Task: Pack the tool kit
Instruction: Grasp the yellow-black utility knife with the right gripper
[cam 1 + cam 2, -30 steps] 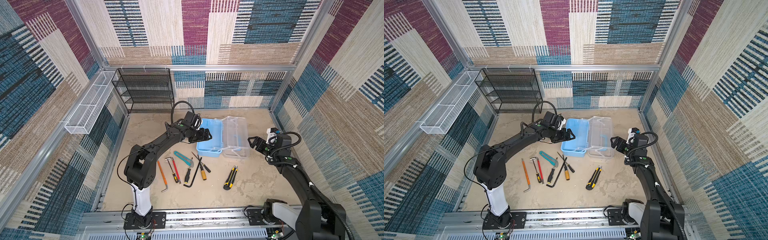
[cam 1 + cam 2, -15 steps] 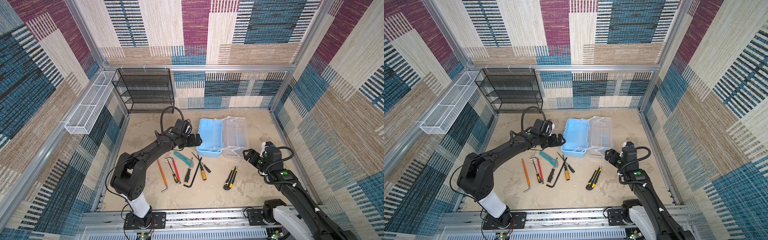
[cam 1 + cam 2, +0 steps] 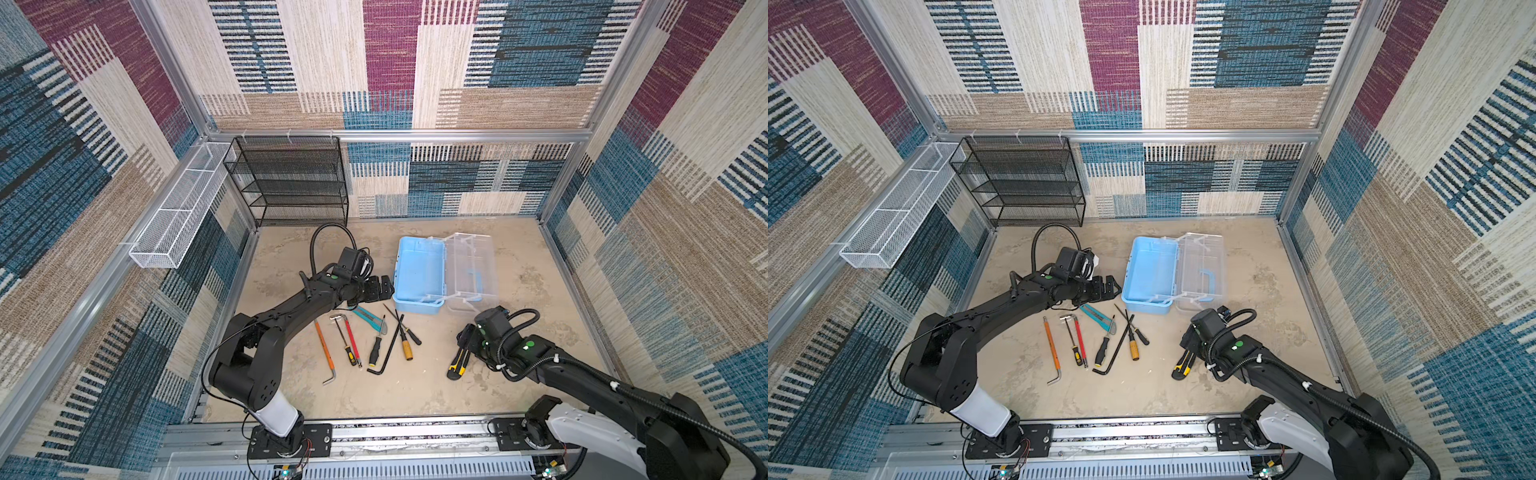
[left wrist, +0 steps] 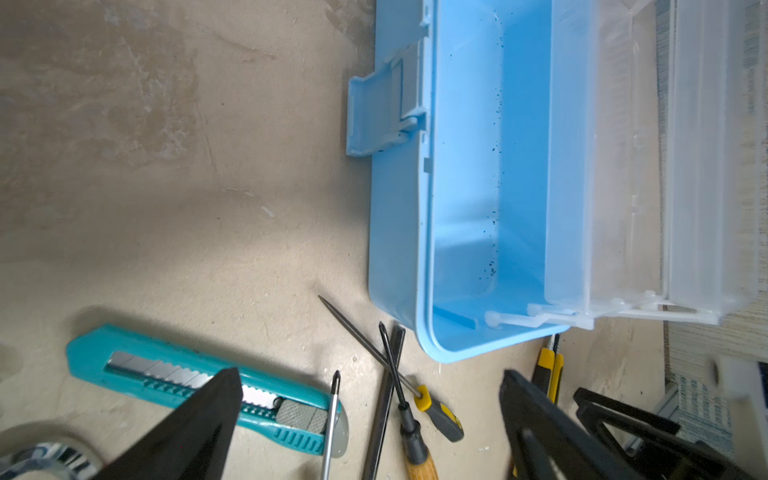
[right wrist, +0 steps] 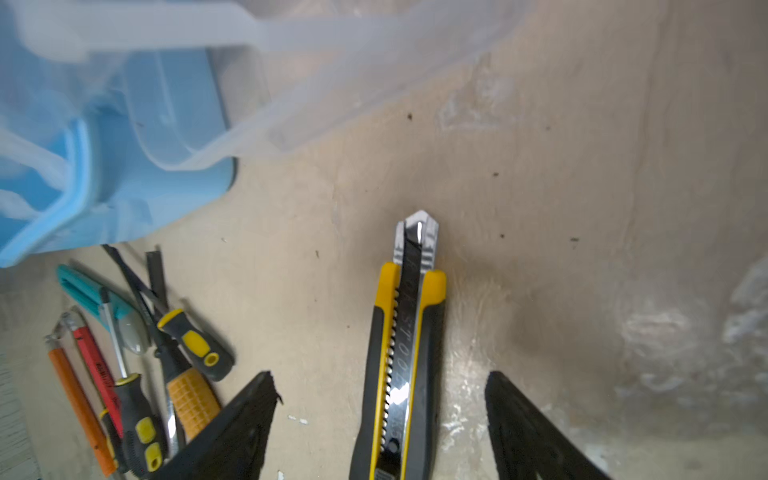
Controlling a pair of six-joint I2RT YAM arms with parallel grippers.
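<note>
The tool kit [image 3: 417,276] is a light blue box lying open on the floor, its clear lid [image 3: 471,270] folded out to the right; in the left wrist view the box [image 4: 465,166] looks empty. My left gripper [image 3: 380,289] [image 4: 372,382] is open, just left of the box and above the teal utility knife [image 4: 91,353]. Screwdrivers [image 3: 407,347] and L-shaped hex keys [image 3: 388,349] lie in a loose row in front. My right gripper [image 3: 465,340] [image 5: 380,380] is open, its fingers either side of the yellow-black utility knife [image 5: 407,332] without touching it.
A black mesh rack [image 3: 291,183] stands against the back wall at the left. A white wire basket [image 3: 178,212] hangs on the left wall. Patterned walls close in three sides, and an aluminium rail [image 3: 395,432] runs along the front.
My left gripper has drawn back from the box's rim toward the tools. My right arm has swung from beside the lid down over the yellow-black knife, its jaws narrowing a little.
</note>
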